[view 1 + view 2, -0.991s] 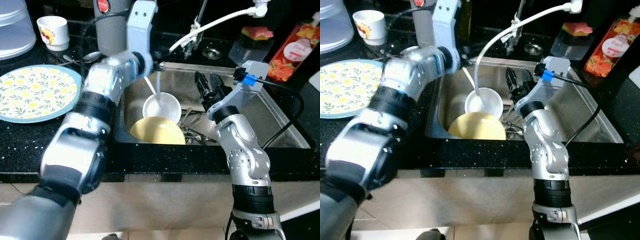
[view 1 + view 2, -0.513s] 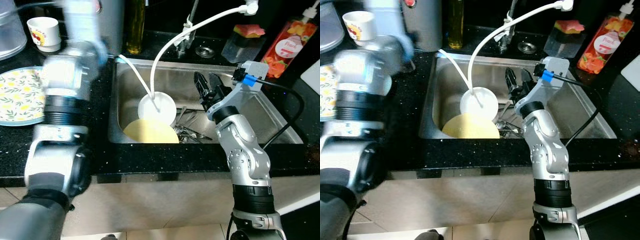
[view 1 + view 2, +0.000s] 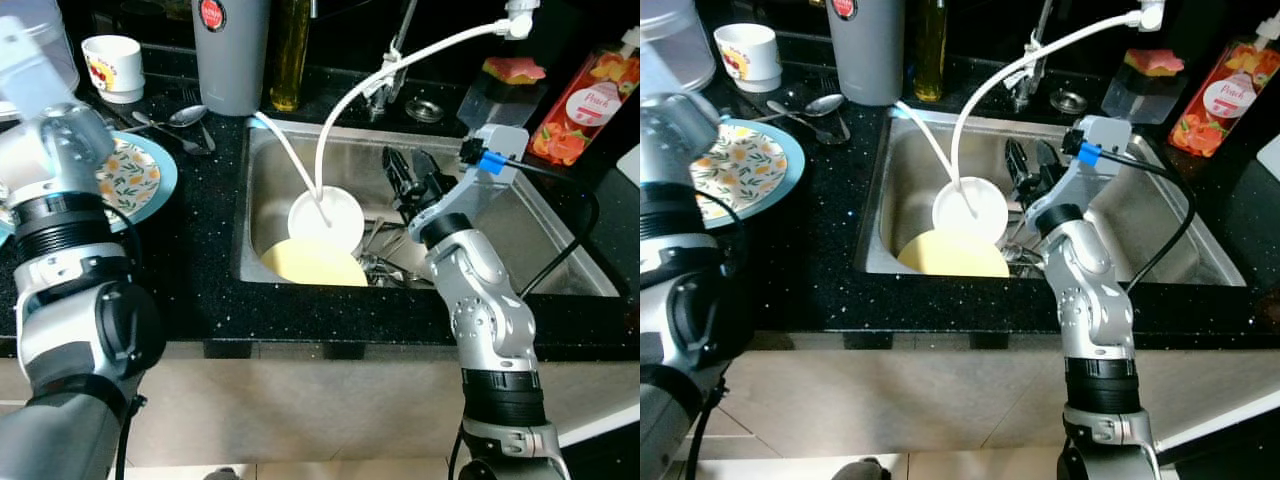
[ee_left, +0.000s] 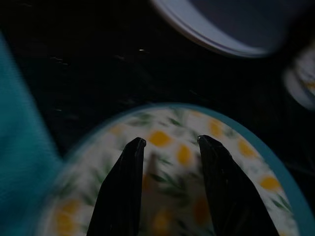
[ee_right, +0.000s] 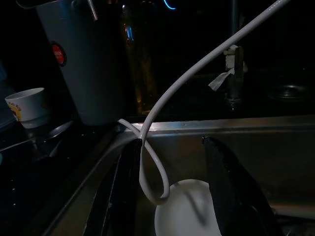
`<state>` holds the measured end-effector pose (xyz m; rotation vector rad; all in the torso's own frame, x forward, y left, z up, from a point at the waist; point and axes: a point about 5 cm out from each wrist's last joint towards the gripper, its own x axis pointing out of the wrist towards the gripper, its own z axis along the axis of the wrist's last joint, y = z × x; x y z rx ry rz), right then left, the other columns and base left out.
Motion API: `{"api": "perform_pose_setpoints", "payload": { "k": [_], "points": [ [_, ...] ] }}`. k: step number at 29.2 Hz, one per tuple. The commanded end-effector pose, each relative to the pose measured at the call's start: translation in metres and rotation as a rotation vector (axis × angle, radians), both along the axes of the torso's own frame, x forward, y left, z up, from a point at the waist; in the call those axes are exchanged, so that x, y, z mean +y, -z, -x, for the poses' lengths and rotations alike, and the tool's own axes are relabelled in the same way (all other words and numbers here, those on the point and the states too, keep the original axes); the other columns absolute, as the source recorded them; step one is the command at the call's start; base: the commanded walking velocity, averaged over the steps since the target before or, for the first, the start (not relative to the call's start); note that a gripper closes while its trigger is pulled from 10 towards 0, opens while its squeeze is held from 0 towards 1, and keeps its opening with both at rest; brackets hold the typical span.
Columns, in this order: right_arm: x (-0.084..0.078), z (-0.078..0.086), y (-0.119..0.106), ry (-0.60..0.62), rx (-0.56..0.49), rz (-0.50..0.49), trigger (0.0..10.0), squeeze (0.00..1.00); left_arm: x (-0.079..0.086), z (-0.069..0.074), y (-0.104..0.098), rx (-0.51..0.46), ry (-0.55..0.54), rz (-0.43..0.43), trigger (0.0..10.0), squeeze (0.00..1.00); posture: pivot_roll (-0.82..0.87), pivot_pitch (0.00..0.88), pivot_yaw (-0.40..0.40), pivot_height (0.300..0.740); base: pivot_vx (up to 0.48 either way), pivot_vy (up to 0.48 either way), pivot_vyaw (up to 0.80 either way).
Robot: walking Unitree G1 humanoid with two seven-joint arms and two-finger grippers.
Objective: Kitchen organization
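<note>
Head view: your right hand hovers over the sink, fingers spread, empty. White bowl sits behind the yellow plate inside.
Left wrist: left hand open above the floral plate on the surface.
Right wrist: bowl looks rigid, wet, likely slippery; pinch the rim, clear of the hose.
</note>
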<state>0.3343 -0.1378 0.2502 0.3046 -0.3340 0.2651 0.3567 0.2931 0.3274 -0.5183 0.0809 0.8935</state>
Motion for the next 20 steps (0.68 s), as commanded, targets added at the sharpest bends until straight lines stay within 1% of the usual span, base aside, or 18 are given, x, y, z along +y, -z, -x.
{"api": "perform_pose_setpoints", "payload": {
  "k": [1,2,4,5,6,7,8,9,10,12,13,18,20],
  "points": [
    [-0.003,0.0,0.001,0.008,-0.002,-0.01,10.0,0.0,0.009,0.004,0.001,0.009,-0.061,0.023,10.0,0.0,0.31,0.072,-0.106,0.74,0.0,0.0,0.0],
    [-0.003,0.0,0.001,0.008,-0.002,-0.01,10.0,0.0,0.009,0.004,0.001,0.009,-0.061,0.023,10.0,0.0,0.31,0.072,-0.106,0.74,0.0,0.0,0.0],
    [-0.003,0.0,0.002,0.007,0.002,-0.012,10.0,0.0,0.022,0.012,0.001,0.014,-0.144,0.005,10.0,0.0,0.31,0.076,-0.108,0.74,0.0,0.0,0.0],
    [-0.003,0.0,0.002,0.007,0.002,-0.012,10.0,0.0,0.022,0.012,0.001,0.014,-0.144,0.005,10.0,0.0,0.31,0.076,-0.108,0.74,0.0,0.0,0.0],
    [-0.002,0.0,0.002,0.005,0.003,-0.013,10.0,0.0,0.028,0.015,0.001,0.022,-0.181,0.009,10.0,0.0,0.31,0.078,-0.11,0.74,0.0,0.0,0.0],
    [-0.002,0.0,0.002,0.005,0.003,-0.013,10.0,0.0,0.028,0.015,0.001,0.022,-0.181,0.009,10.0,0.0,0.31,0.078,-0.11,0.74,0.0,0.0,0.0],
    [-0.002,0.0,0.003,0.003,0.004,-0.013,10.0,0.0,0.032,0.017,0.003,0.024,-0.203,0.02,10.0,0.0,0.31,0.078,-0.11,0.74,0.0,0.0,0.0],
    [-0.002,0.0,0.003,0.001,0.004,-0.013,10.0,0.0,0.035,0.017,0.005,0.025,-0.214,0.05,10.0,0.0,0.31,0.078,-0.11,0.74,0.0,0.0,0.0],
    [-0.002,0.0,0.003,0.001,0.004,-0.013,10.0,0.0,0.035,0.017,0.005,0.025,-0.214,0.05,10.0,0.0,0.31,0.078,-0.11,0.74,0.0,0.0,0.0],
    [-0.001,-0.001,0.003,0.0,0.005,-0.015,10.0,0.0,0.04,0.019,0.011,0.033,-0.237,0.126,10.0,0.0,0.31,0.085,-0.111,0.74,0.0,0.0,0.0],
    [-0.001,-0.001,0.002,0.0,0.005,-0.015,10.0,0.0,0.042,0.02,0.014,0.04,-0.251,0.146,10.0,0.0,0.31,0.087,-0.112,0.74,0.0,0.0,0.0],
    [-0.002,-0.001,0.003,-0.002,0.009,-0.016,10.0,0.0,0.047,0.023,0.027,0.075,-0.284,0.231,10.0,0.0,0.31,0.091,-0.116,0.74,0.0,0.0,0.0],
    [-0.002,-0.001,0.003,-0.003,0.01,-0.016,10.0,0.0,0.048,0.023,0.029,0.081,-0.286,0.241,10.0,0.0,0.31,0.091,-0.116,0.74,0.0,0.0,0.0]
  ]
}}
